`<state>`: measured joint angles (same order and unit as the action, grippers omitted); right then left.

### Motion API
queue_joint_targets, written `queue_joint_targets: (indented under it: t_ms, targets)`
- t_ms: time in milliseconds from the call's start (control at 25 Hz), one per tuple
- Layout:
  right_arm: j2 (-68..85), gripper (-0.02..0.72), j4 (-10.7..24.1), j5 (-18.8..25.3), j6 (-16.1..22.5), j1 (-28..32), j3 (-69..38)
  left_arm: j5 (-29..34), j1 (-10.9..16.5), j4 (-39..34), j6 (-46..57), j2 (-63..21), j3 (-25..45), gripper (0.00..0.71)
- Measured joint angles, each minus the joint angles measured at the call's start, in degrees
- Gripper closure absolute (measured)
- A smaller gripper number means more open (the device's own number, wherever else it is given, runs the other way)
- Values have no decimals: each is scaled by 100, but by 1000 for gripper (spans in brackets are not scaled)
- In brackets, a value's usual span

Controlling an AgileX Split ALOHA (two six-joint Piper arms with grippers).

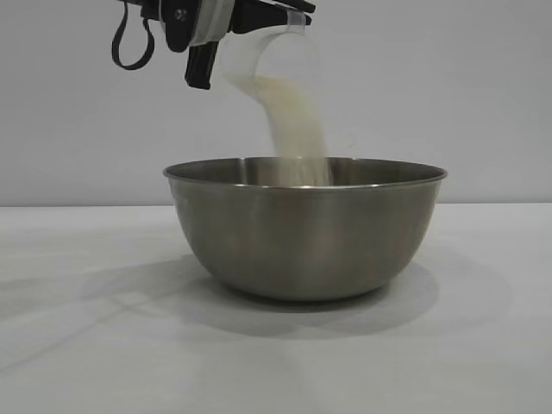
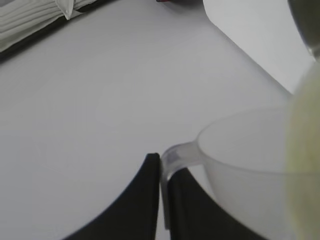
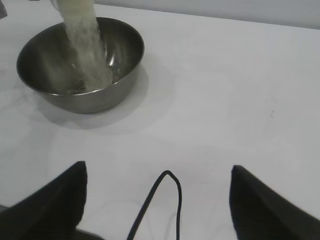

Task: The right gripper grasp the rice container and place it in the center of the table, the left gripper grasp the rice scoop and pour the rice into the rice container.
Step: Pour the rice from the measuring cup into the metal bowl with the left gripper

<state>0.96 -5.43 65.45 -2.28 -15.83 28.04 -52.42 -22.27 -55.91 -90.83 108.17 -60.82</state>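
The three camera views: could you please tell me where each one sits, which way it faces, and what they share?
Exterior view: level at table height, facing the rice container; left gripper tips the rice scoop overhead.
Left wrist view: above the table, looking down its fingers clamping the scoop's handle.
Right wrist view: pulled back, looking over its open fingers toward the container.
Shared: exterior and right wrist views both show the rice streaming in.

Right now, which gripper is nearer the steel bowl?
Left. The left gripper holds the plastic cup tipped just above the steel bowl, pouring rice in. The right gripper is open, well back from the bowl over the table.
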Motion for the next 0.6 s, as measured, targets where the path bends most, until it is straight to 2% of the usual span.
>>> queue_joint_targets:
  t_ms: [320, 600]
  targets:
    - [0, 178, 0, 0, 0, 0, 0, 0, 0, -126, -1153, 0, 0, 710]
    - [0, 178, 0, 0, 0, 0, 0, 99, 0, -541, -1782, 0, 0, 710]
